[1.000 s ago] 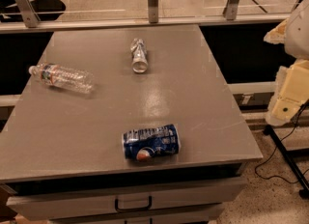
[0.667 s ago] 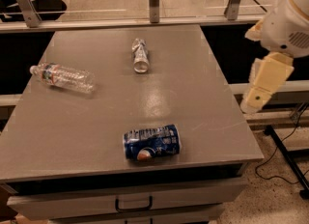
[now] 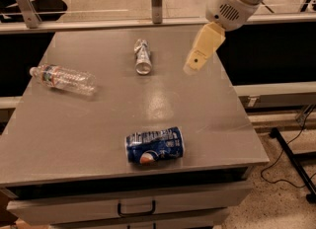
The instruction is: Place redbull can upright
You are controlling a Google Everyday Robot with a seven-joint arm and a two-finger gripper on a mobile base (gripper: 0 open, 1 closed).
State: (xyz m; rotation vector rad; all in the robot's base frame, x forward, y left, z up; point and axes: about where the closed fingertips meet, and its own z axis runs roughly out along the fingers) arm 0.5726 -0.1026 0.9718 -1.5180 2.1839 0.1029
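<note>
Plainly, the slim silver redbull can (image 3: 143,57) with blue patches lies on its side at the far middle of the grey counter (image 3: 98,124), shiny round end toward the camera, its print hard to make out. To its right hovers the cream gripper (image 3: 193,65), its arm cut off at the top; whether it is open or closed I cannot tell. Earlier it hung beyond the counter's right edge. The clear plastic water bottle (image 3: 61,78) and dark blue Pepsi can (image 3: 154,145) lie unmoved.
</note>
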